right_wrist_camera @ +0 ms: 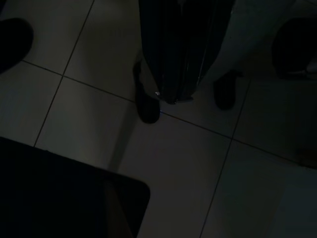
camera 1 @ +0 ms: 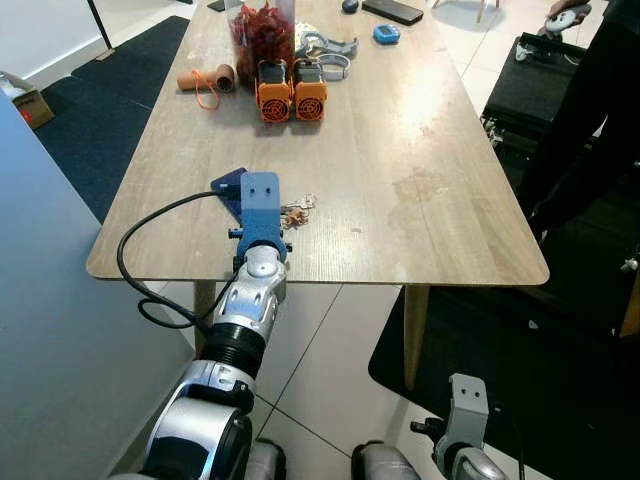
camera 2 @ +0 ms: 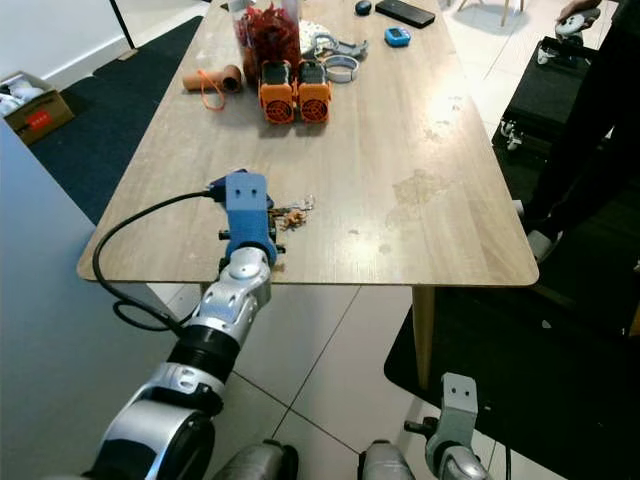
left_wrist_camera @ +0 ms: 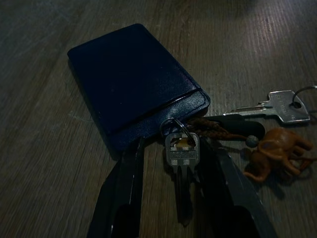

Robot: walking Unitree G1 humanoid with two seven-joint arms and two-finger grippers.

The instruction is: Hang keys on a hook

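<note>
The wooden table (camera 1: 420, 150) is filling most of the head views, standing on pale floor tiles (camera 1: 320, 360) with a dark rug (camera 1: 110, 110) lying off to the robot's left. At its far end a jar of red pieces (camera 1: 262, 30), two orange blocks (camera 1: 292, 92), a cardboard roll (camera 1: 205, 78) and a phone (camera 1: 393, 10) are sitting well apart from the near edge. A person in dark clothing (camera 1: 600, 110) is standing at the far right side.

The left arm (camera 1: 240, 320) is reaching forward and up over the near edge of the table, its blue wrist housing (camera 1: 260, 215) hovering above the tabletop with a black cable (camera 1: 150, 250) looping down beside it. The keys (left_wrist_camera: 181, 148) are lying flat on the table near that edge, joined to a dark blue card holder (left_wrist_camera: 129, 84) and a small brown elephant charm (left_wrist_camera: 277, 151). The left gripper (left_wrist_camera: 173, 168) is straddling one silver key, its two black fingers (left_wrist_camera: 124, 188) spread apart on either side without clamping it.

The right gripper (right_wrist_camera: 171, 74) is hanging idle over the floor tiles, its fingers lying pressed together.
</note>
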